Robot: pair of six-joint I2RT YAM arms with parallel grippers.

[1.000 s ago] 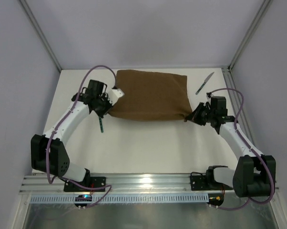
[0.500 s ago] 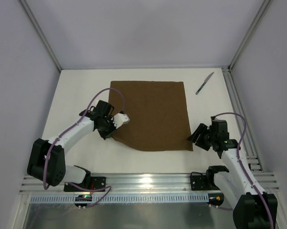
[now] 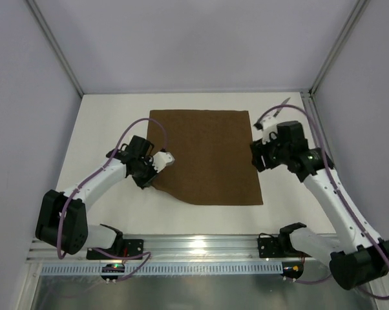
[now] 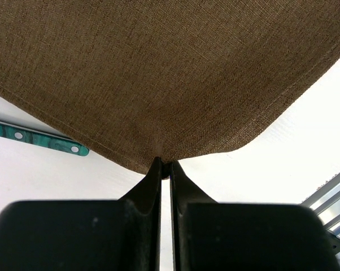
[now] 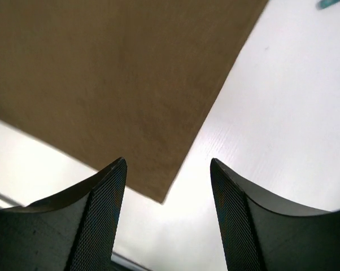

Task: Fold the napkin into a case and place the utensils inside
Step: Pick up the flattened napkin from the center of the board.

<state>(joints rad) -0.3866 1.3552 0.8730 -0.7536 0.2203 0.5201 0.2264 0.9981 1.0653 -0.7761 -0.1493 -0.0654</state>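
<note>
Your left tool (image 4: 165, 165) was clamped shut on the near-left corner of the napkin (image 3: 207, 152), a coarse-woven brown square lying flat on the white surface (image 3: 97, 123). Its wrist view caught the fork (image 4: 37, 139) (teal riveted handle only) just beside the hem; the overhead view hid it. Farther back, your right tool (image 5: 168, 164) hung wide open, empty, over the napkin's right edge.

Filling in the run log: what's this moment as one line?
napkin: spread open | left gripper: shut on napkin corner | right gripper: open, empty, over napkin's edge
</note>
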